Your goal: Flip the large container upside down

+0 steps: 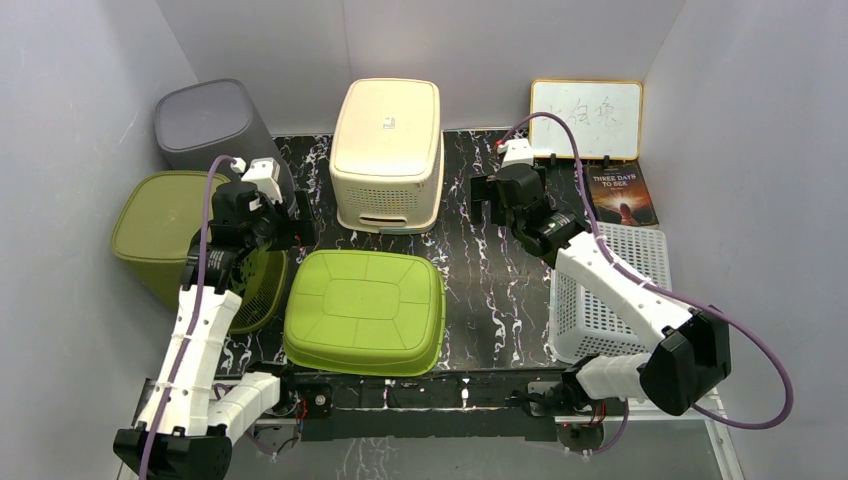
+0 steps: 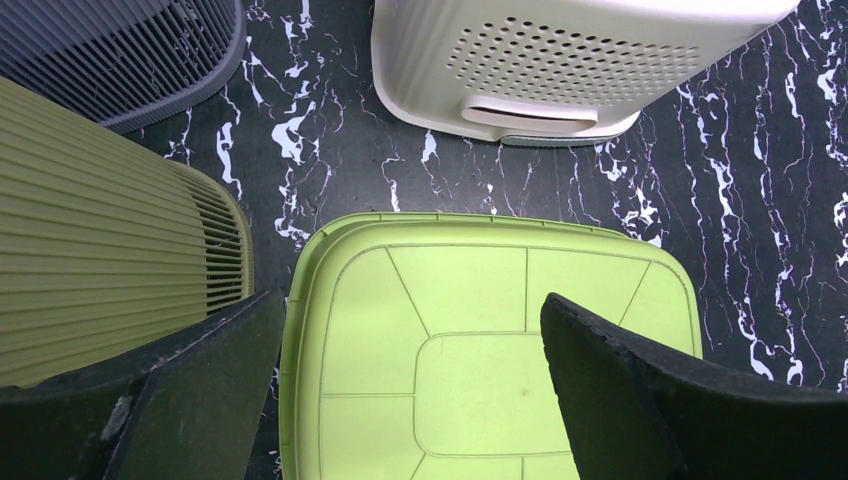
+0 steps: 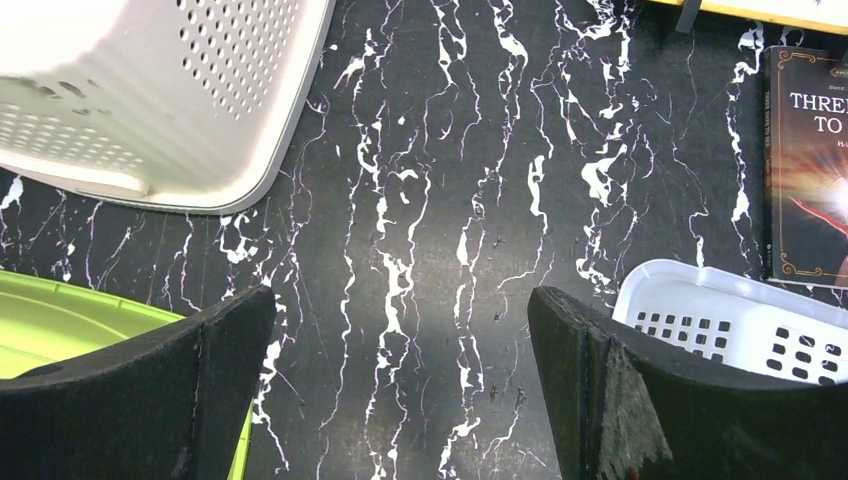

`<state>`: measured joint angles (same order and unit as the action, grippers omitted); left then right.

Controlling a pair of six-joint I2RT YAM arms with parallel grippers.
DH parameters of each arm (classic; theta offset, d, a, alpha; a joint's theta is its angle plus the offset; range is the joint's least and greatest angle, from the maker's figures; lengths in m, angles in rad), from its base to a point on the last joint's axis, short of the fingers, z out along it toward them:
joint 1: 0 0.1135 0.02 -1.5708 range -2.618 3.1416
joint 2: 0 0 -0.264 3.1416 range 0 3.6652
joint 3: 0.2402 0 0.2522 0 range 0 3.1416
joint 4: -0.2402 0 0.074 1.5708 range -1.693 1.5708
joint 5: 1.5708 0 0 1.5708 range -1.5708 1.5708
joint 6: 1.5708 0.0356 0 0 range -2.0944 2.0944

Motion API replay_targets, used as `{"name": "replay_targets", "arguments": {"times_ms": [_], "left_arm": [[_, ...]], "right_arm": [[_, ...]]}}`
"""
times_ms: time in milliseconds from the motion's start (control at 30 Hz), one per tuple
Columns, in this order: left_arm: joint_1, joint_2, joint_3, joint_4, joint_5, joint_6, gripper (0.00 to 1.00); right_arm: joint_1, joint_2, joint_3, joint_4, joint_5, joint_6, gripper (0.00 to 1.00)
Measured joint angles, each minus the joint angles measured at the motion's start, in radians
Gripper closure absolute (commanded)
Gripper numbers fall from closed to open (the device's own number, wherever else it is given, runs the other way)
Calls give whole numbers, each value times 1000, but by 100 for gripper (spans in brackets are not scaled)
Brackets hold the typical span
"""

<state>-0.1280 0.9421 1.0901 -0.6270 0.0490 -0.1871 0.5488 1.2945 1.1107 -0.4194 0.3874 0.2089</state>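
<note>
Left wrist view: left gripper (image 2: 410, 303), jaws spread, hovers over the lime container (image 2: 500, 380), apparently already base-up. Right gripper (image 3: 400, 296) likewise spread. Retract both without nudging it.

Large container (image 1: 365, 310) front centre, perforated bin (image 1: 387, 150) behind it, lattice basket (image 1: 640, 255) right, ribbed bin (image 1: 160, 220) left.

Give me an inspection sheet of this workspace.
Surface: black marbled table.
Job's things: lime container, base up, centre front.
Clutter: cream basket and grey bin, both base up; olive bin; white basket, mouth up; book; whiteboard.
Grippers: left gripper open above lime container; right gripper open over bare table.
Cables: purple cable on each arm.
Surroundings: plain walls on three sides.
</note>
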Motion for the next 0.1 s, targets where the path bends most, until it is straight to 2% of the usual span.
{"name": "replay_targets", "arguments": {"times_ms": [100], "left_arm": [[0, 0, 0, 0, -1, 1, 2]], "right_arm": [[0, -8, 0, 0, 4, -1, 2]]}}
